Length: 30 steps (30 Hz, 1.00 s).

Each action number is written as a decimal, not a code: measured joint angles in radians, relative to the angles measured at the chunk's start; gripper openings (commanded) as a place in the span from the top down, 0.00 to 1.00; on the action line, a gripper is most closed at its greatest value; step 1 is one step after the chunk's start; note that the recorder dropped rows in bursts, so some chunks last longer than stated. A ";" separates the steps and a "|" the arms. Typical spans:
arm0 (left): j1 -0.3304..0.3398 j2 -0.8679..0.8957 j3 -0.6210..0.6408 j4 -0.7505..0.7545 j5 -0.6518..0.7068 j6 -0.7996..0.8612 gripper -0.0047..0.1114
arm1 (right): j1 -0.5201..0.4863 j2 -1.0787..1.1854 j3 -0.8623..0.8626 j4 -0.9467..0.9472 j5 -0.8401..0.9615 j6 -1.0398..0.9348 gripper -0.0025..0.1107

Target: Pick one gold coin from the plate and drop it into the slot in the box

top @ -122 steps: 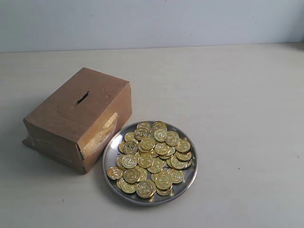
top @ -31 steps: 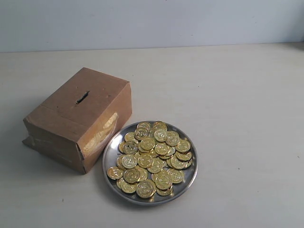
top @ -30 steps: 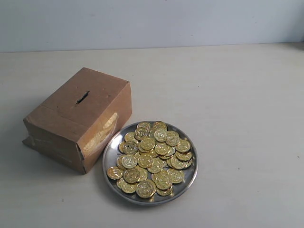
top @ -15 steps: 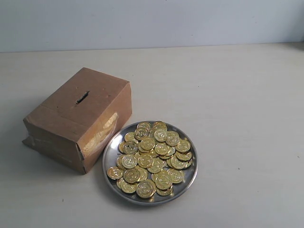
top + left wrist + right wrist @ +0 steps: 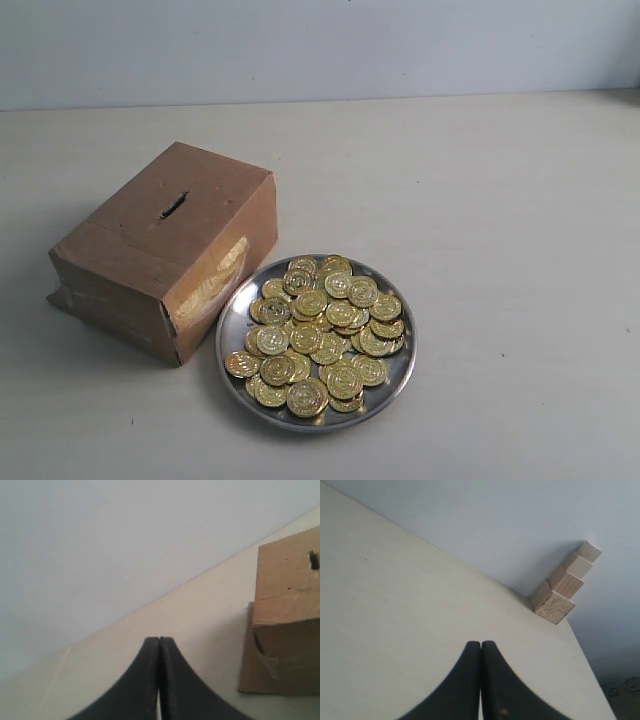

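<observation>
A round silver plate (image 5: 232, 322) sits near the table's front, heaped with several gold coins (image 5: 322, 335). Touching its left side stands the brown cardboard box (image 5: 165, 250) with glossy tape, and a short dark slot (image 5: 174, 205) is cut in its top. Neither arm appears in the exterior view. My left gripper (image 5: 159, 640) is shut with nothing between its black fingers; the box (image 5: 285, 615) and its slot (image 5: 313, 560) lie off to one side of it, well apart. My right gripper (image 5: 481, 643) is shut and empty too, over bare table.
The pale table (image 5: 500, 220) stretches wide to the right of the plate and behind the box. In the right wrist view a stack of small wooden blocks (image 5: 563, 586) leans against the back wall by the table's far corner.
</observation>
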<state>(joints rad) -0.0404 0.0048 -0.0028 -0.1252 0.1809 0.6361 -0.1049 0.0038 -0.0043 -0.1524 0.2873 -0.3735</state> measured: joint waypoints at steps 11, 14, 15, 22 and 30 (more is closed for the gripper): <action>0.000 0.000 0.000 -0.035 0.143 -0.385 0.96 | 0.000 0.000 0.000 0.000 0.000 0.349 0.98; 0.000 0.000 0.000 -0.035 0.143 -0.389 0.96 | 0.000 0.000 0.000 0.000 0.000 0.365 0.98; 0.000 0.000 0.000 -0.035 0.143 -0.392 0.96 | 0.000 0.000 0.000 0.000 0.000 0.374 0.98; 0.000 0.000 0.000 -0.035 0.155 -0.474 0.96 | 0.000 0.000 0.000 0.000 0.000 0.618 0.98; 0.000 0.000 0.001 -0.035 0.159 -0.551 0.96 | 0.000 0.000 0.000 0.000 0.002 0.652 0.98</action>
<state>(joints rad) -0.0404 0.0048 -0.0018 -0.1599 0.3396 0.0856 -0.1049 0.0038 -0.0043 -0.1524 0.2895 0.2780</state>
